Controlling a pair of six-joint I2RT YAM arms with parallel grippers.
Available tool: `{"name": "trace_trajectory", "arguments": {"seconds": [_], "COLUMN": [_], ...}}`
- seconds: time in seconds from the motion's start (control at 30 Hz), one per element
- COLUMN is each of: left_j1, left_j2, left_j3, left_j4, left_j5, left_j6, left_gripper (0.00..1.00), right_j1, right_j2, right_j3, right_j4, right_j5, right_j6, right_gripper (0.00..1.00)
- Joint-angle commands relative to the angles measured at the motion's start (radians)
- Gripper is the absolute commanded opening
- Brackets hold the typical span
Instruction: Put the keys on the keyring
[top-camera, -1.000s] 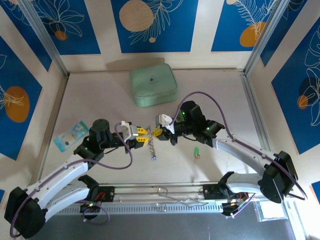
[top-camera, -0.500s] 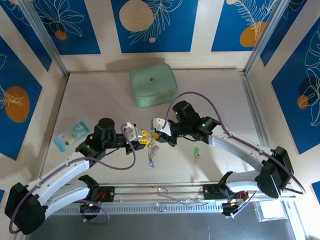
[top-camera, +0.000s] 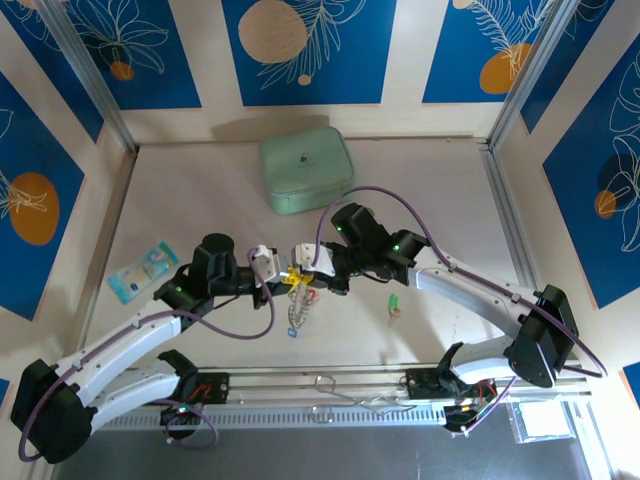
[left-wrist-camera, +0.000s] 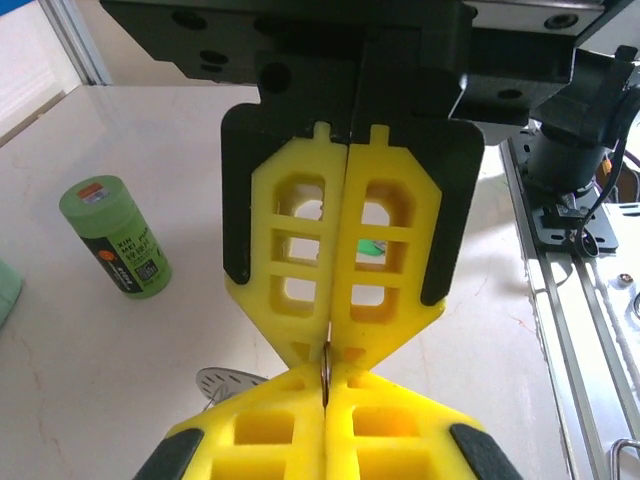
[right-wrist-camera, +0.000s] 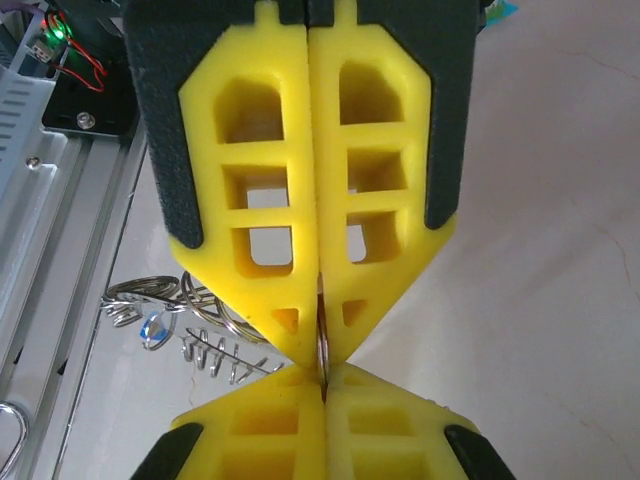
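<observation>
So the left gripper (left-wrist-camera: 325, 385) was hanging a bit apart a second ago and has now snapped together. It's nose to nose with the right gripper (right-wrist-camera: 322, 385), and both are clamped on the same thin edge of the keyring (top-camera: 295, 308). The pair has hardly shifted over the desk (top-camera: 180, 200), roughly mid-width. My guess is that with two holds on the ring, they're set up to pry the coil open or feed a key on, but nothing looks threaded at the pinch yet. The rest of the ring trails toward the near edge, with the blue key (top-camera: 290, 333) at its end. I can't tell if it's dangling or resting on the desk, and I can't pick out the other keys for sure. A green cylinder (top-camera: 394, 303) stands to the right, well apart. As for containers, a teal packet (top-camera: 143, 270) lies by the left edge and a mint-green case (top-camera: 306, 170) sits at the far edge. Both are closed, so there's no telling what's inside.
</observation>
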Motion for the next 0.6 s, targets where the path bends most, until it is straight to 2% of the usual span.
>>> {"name": "trace_trajectory", "arguments": {"seconds": [0.0,0.07,0.13,0.33,0.57], "left_j1": [-0.007,-0.008,-0.007,-0.01,-0.013], "left_j2": [-0.018,-0.034,-0.056,-0.098,-0.088], "left_j3": [0.022,-0.003,-0.04,-0.163,-0.198], "left_j4": [-0.013,0.047,0.146,0.488,0.615], "left_j5": [0.022,0.036,0.048,0.069,0.096], "left_j6": [0.016,-0.015,-0.073,-0.25,-0.331], "left_gripper": [0.0,0.0,0.0,0.0,0.0], "right_j1": [-0.049,-0.079,-0.093,-0.105,-0.103], "right_j2": [-0.085,-0.132,-0.176,-0.256,-0.224], "right_j3": [-0.062,-0.137,-0.208,-0.383,-0.419], "right_j4": [0.127,0.249,0.349,0.577,0.701], "right_j5": [-0.121,-0.162,-0.201,-0.264,-0.278], "right_j6": [0.066,0.145,0.222,0.348,0.424], "right_gripper": [0.25,0.42,0.46,0.46,0.38]}}
